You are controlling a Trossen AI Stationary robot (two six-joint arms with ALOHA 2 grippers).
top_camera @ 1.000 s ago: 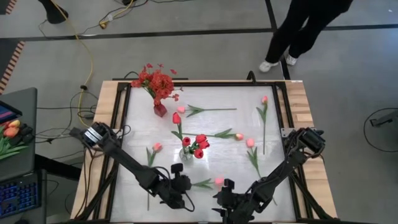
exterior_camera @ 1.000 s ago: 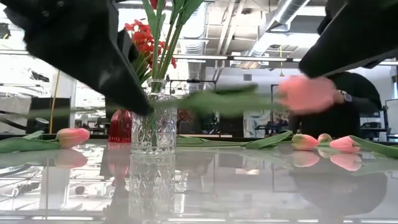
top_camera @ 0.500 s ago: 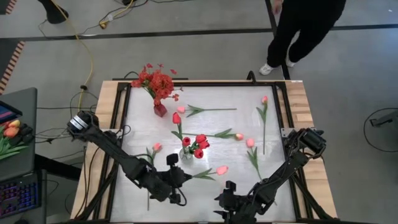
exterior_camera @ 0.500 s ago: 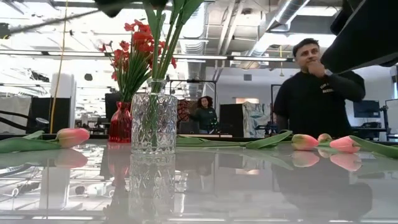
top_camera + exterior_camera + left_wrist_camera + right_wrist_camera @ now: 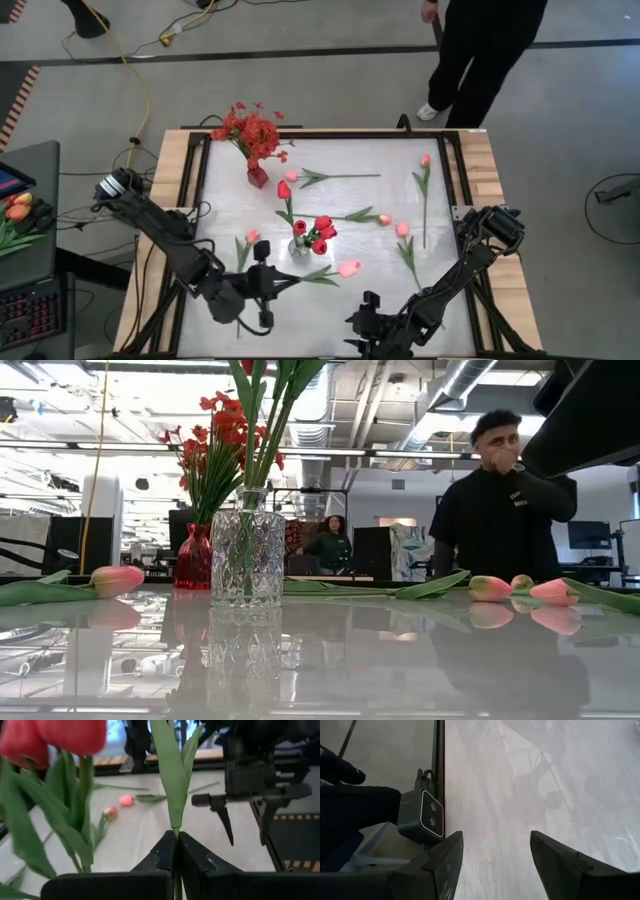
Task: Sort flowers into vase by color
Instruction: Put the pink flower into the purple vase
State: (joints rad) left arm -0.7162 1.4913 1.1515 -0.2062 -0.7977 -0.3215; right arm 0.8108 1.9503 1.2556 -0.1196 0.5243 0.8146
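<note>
My left gripper [image 5: 283,283] [image 5: 176,837] is shut on a pink tulip whose bud [image 5: 349,268] hangs right of the clear glass vase [image 5: 298,247] [image 5: 247,555], which holds red tulips [image 5: 320,232]. A red vase [image 5: 258,178] with red blossom sprays [image 5: 250,135] stands far left. Several pink tulips [image 5: 403,229] [image 5: 252,236] lie flat on the table; a red tulip [image 5: 284,190] leans out of the glass vase toward the far side. My right gripper [image 5: 368,312] [image 5: 495,845] waits open at the near edge, with nothing between its fingers. My left gripper pinches the tulip's green stem [image 5: 175,834] between its two shut fingers, just below the leaves. The fingers come nearly level from the table's left, and the stem runs on along them. The tulip is lifted clear of the table, its bud toward the right.
A small camera [image 5: 425,820] sits at the table's near edge beside my right gripper. A dark frame rail [image 5: 200,200] runs round the table. People stand in the room behind the table [image 5: 500,510]; one stands beyond the far right corner [image 5: 480,60].
My left gripper has risen and drawn toward the table's left and far side, nearer the glass vase, still shut on the pink tulip. The tulip has come up out of the low view. The person beyond the table has shifted.
</note>
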